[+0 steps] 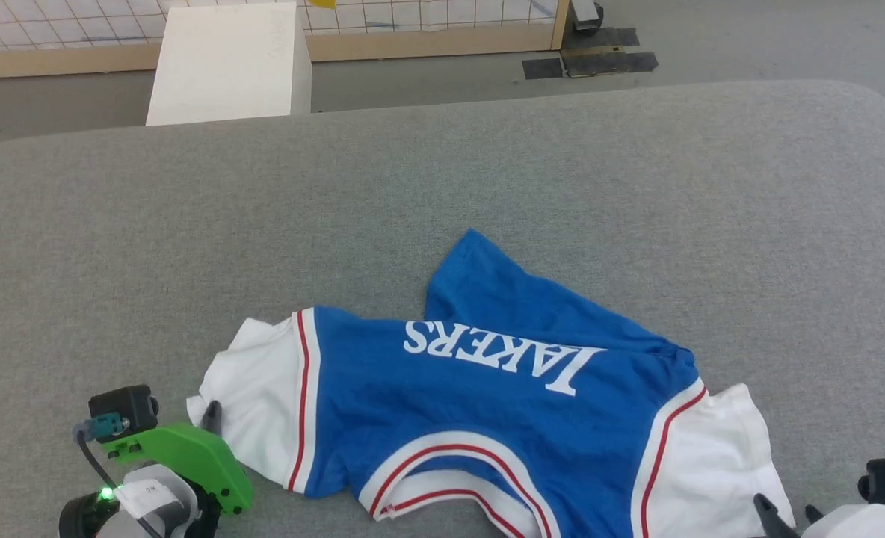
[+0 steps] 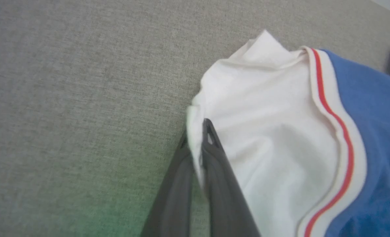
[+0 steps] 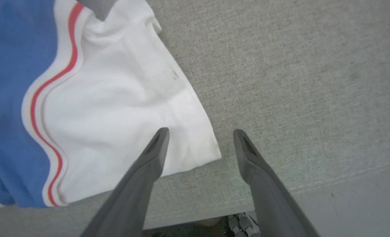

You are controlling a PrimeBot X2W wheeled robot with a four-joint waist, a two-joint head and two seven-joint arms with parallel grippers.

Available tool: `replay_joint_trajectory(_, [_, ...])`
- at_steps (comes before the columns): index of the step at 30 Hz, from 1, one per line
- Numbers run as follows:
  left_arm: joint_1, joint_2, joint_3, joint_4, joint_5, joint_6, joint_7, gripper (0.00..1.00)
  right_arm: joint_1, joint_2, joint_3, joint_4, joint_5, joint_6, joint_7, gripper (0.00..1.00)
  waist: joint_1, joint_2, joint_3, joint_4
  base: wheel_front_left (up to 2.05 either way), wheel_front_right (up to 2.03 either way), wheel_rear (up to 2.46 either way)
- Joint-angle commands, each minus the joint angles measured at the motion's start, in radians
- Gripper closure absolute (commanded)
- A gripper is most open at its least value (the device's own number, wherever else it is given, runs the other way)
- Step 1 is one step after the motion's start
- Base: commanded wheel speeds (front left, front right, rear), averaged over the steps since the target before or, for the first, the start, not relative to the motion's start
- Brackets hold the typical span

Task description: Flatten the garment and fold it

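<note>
two claws: l claw pinches white sleeve edge; r claw wide apart by other sleeve.
shirt: rumpled on grey cushion.
step: flattening, i think.
next: r must pinch, then pull flat.

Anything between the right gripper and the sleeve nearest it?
Nothing visible: the open right gripper hangs over the corner of the white sleeve of the bright blue jersey shirt on the grey cloth surface.

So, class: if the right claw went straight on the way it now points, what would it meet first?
Probably the white sleeve of the garment, near its hem: the open right claw has one finger over it, the other over the grey fabric surface. Its height above the cloth is unclear.
</note>
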Motion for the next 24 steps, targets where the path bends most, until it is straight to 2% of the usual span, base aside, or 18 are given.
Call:
replay_joint_trajectory(1, [0.017, 0.000, 0.004, -0.009, -0.004, 0.008, 0.002, 1.00, 0.003, 0.001, 0.009, 0.017, 0.021, -0.001, -0.010, 0.00, 0.0000, -0.0001, 0.005, 0.001, 0.00, 0.00, 0.00])
replay_joint_trajectory(9, [0.021, 0.008, 0.002, -0.048, -0.010, 0.016, 0.018, 1.00, -0.034, 0.001, 0.084, 0.139, 0.055, -0.001, -0.056, 0.00, 0.0000, -0.0001, 0.024, 0.007, 0.00, 0.00, 0.00])
replay_joint_trajectory(10, [0.021, 0.009, 0.001, -0.050, -0.010, 0.016, 0.020, 1.00, -0.040, 0.001, 0.102, 0.147, 0.067, -0.001, -0.054, 0.52, 0.0000, -0.0001, 0.026, 0.008, 0.00, 0.00, 0.00])
replay_joint_trajectory(12, [0.021, 0.010, -0.001, -0.053, -0.011, 0.016, 0.023, 1.00, -0.046, 0.001, 0.137, 0.147, 0.081, -0.001, -0.050, 1.00, 0.0000, -0.0001, 0.027, 0.010, 0.00, 0.00, 0.00])
replay_joint_trajectory(16, [0.020, 0.011, -0.004, -0.057, -0.014, 0.017, 0.025, 1.00, -0.045, 0.001, 0.161, 0.122, 0.083, -0.001, -0.035, 1.00, 0.0000, -0.0001, 0.024, 0.014, 0.00, 0.00, 0.00])
replay_joint_trajectory(22, [0.032, 0.008, 0.000, -0.124, -0.046, -0.018, 0.008, 1.00, -0.034, 0.001, 0.102, -0.041, 0.052, -0.001, -0.021, 1.00, 0.0000, -0.0001, -0.024, 0.020, 0.00, 0.00, 0.00])
replay_joint_trajectory(24, [0.031, 0.029, 0.000, -0.168, -0.044, -0.032, 0.017, 1.00, -0.043, 0.001, 0.087, -0.108, 0.034, -0.001, -0.005, 1.00, 0.0000, -0.0001, -0.033, 0.023, 0.00, 0.00, 0.00])
